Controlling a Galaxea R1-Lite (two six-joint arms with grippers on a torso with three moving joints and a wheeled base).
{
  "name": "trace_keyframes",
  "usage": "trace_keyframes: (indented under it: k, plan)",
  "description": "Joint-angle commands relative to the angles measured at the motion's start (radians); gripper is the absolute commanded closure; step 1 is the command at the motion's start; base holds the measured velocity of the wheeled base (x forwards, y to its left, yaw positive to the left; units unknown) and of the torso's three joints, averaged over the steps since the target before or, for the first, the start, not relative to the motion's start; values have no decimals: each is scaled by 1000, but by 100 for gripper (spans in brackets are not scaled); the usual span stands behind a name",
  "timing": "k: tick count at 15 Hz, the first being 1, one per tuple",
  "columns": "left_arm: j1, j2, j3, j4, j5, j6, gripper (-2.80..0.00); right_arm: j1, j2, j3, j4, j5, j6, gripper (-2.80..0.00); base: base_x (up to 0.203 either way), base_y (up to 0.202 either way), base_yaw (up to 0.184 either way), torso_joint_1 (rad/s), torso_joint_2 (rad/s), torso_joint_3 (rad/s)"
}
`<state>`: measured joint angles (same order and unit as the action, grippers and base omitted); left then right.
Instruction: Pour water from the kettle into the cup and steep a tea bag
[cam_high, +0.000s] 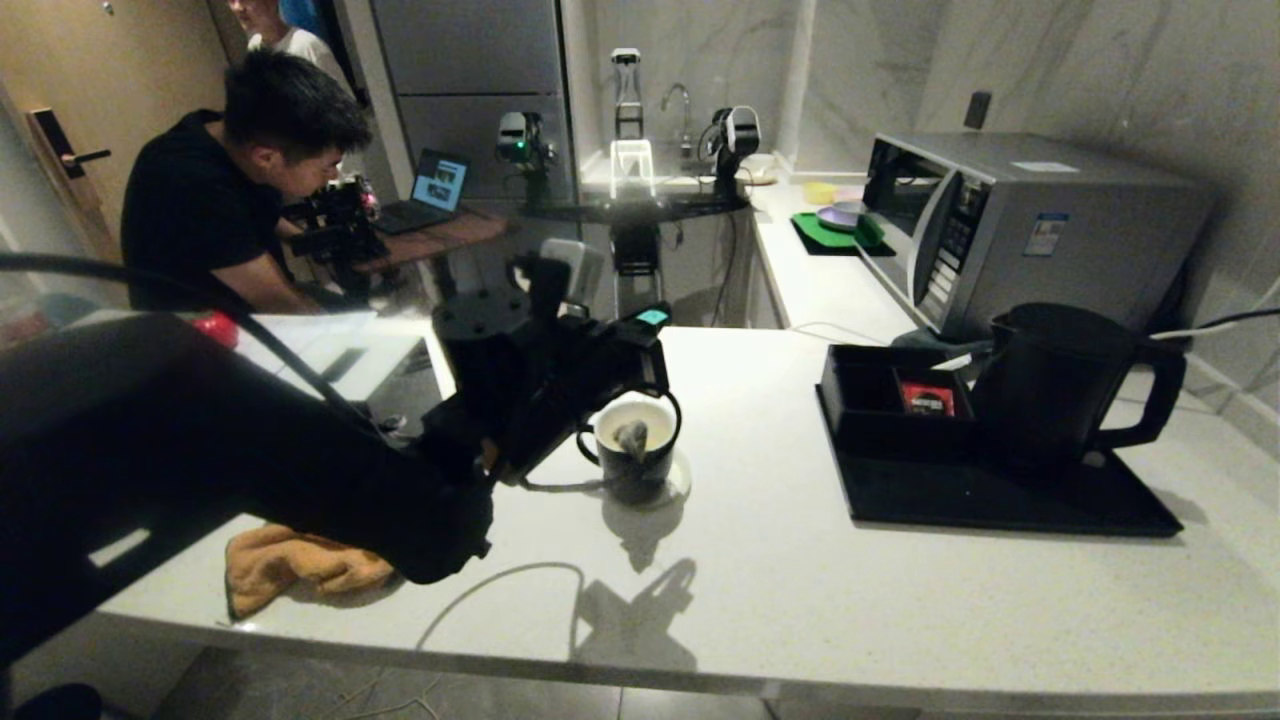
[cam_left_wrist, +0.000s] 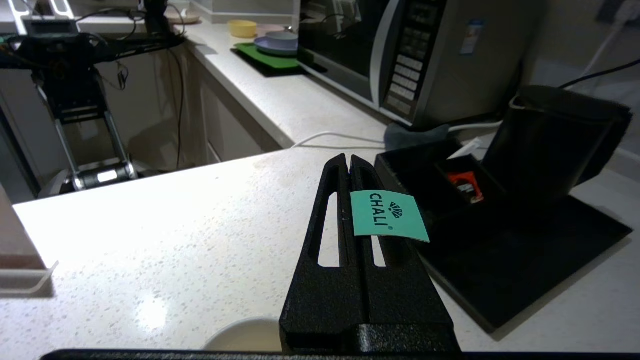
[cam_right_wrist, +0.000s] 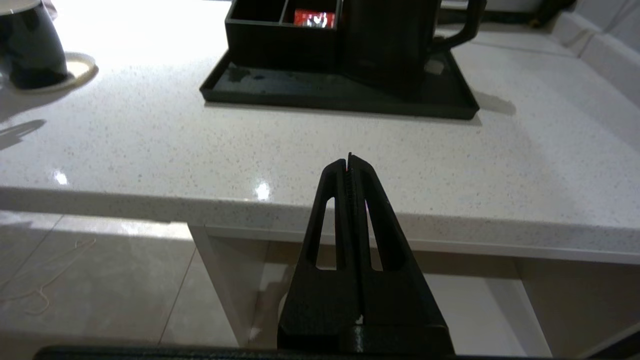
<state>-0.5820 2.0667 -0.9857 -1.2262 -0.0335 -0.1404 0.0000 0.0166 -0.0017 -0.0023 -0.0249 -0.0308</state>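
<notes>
Cup (cam_high: 636, 446) — just beside left gripper (cam_left_wrist: 348, 161)

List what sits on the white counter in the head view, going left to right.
Orange cloth → left claw, shut on the tea bag tag → cup holding the tea bag → black tray → kettle.

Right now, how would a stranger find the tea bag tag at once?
Start at the white stone counter and find the small black mug with white inside on its saucer. Above it, the left gripper fingers pinch a teal paper tag printed CHALI, the only teal thing there.
</notes>
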Motion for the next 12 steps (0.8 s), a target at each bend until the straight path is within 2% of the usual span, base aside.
trace_keyframes:
  k: [1, 8, 12]
  plan:
    - [8, 24, -5, -7, -2, -1, 0, 0, -17, 0, -1, 0, -1, 0, 0, 0, 0, 0, 0, 0]
    - [39, 92, -106, -7, 1, -1, 0, 0, -17, 0, -1, 0, -4, 0, 0, 0, 0, 0, 0, 0]
    - [40, 119, -107, -7, 3, 1, 0, 0, -17, 0, -1, 0, -4, 0, 0, 0, 0, 0, 0, 0]
